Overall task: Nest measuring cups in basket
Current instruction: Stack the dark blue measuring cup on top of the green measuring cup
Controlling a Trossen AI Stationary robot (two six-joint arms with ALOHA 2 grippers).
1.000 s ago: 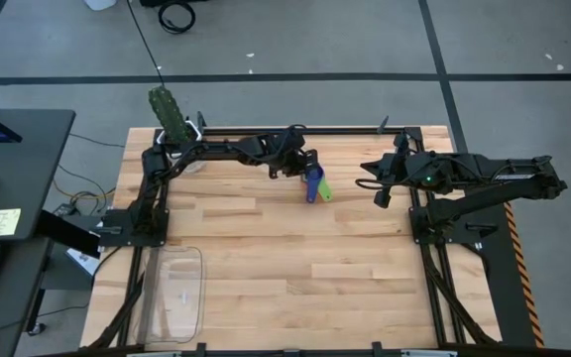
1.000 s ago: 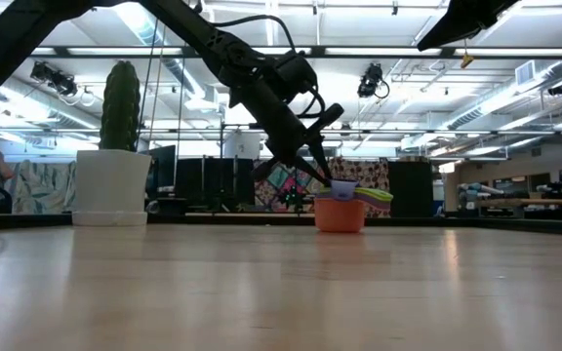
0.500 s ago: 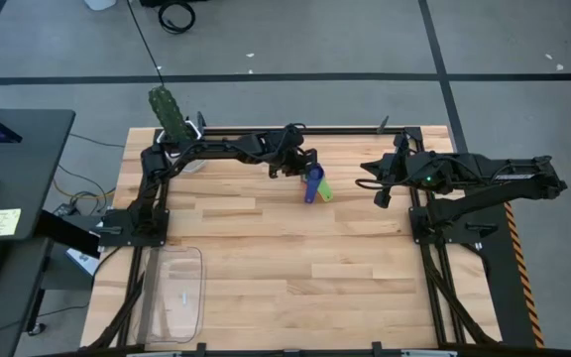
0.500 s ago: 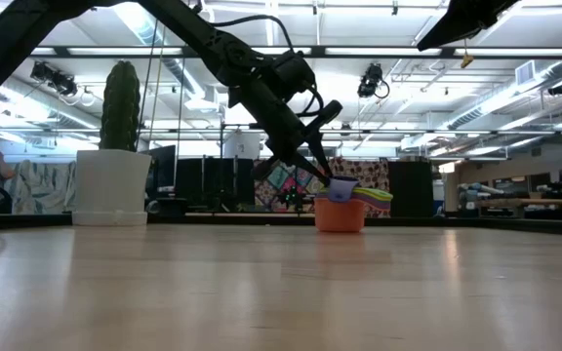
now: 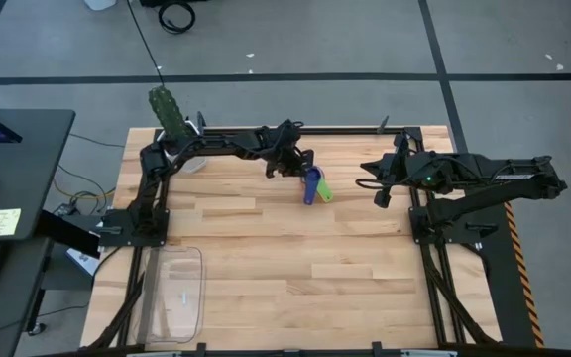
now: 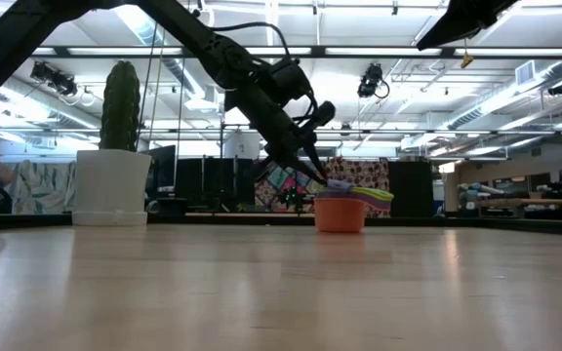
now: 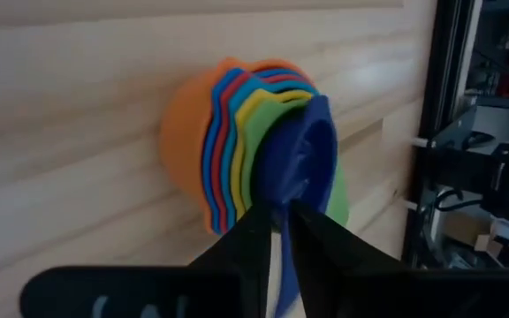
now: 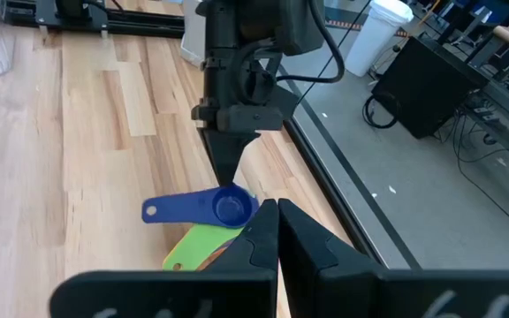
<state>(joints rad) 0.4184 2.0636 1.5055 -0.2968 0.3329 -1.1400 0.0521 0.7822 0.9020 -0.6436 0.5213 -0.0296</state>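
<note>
The measuring cups sit nested in one stack on the far middle of the table, orange outermost, then blue, red, yellow and green. The dark blue cup lies on top, its handle pointing toward the near edge. My left gripper reaches in from the far left and is part open at that cup. My right gripper hovers shut, high to the stack's right. The clear basket rests flat at the near left corner. My left gripper has its two fingertips slightly apart at the dark blue cup's rim. It comes slanting down from the table's far left. The cup sits in the green cup on the stack, almost level, and the stack stands on the table.
A white pot with a green cactus stands at the far left corner, behind the left arm's base. Bare wood lies between the stack and the basket. A desk with a laptop is beyond the left edge.
My left gripper has drawn slightly toward the table's far left while staying part open. The dark blue cup, which stood tipped up above the stack, has come down and now lies flatter inside the green cup. The stack has stayed in place.
</note>
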